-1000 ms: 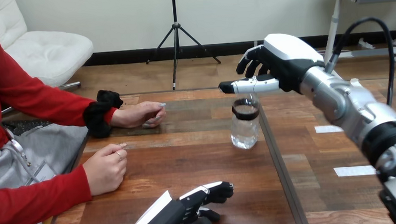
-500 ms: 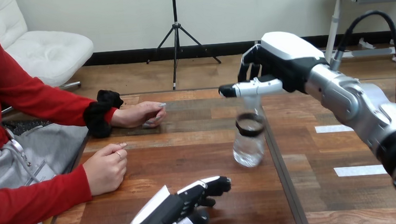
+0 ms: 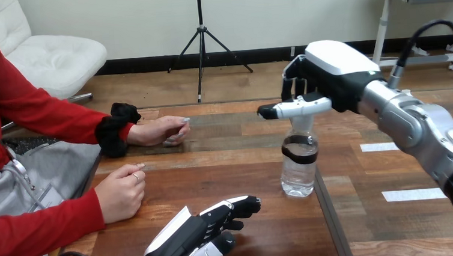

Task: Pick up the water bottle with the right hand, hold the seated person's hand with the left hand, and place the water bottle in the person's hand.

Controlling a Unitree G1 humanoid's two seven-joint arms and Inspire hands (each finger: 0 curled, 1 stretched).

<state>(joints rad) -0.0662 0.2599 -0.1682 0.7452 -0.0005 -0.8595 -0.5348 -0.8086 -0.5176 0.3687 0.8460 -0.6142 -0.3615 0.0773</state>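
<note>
1. Clear plastic, head view: found the water bottle (image 3: 299,162) upright over the wooden table (image 3: 232,163), right of centre, well apart from both of the person's hands.
2. Saw the right hand (image 3: 323,76) directly above it, thumb across the neck in front and curled fingers behind, pinching the bottle at its top; could not tell base-on-wood from base-just-clear.
3. Found the left hand (image 3: 202,241) low near the bottom edge, fingers loosely relaxed, grasping nothing, near but apart from the person's nearer hand (image 3: 120,192).
4. Noted that nearer hand loosely closed at the table's left side, and the person's farther hand (image 3: 161,131) resting on the wood beyond it, neither offered open.
5. Judged the pick-up already past: bottle carried in the right hand, now being set down.
6. Judged as left to do: standing the bottle on the table, letting go, drawing the right hand away.
</note>
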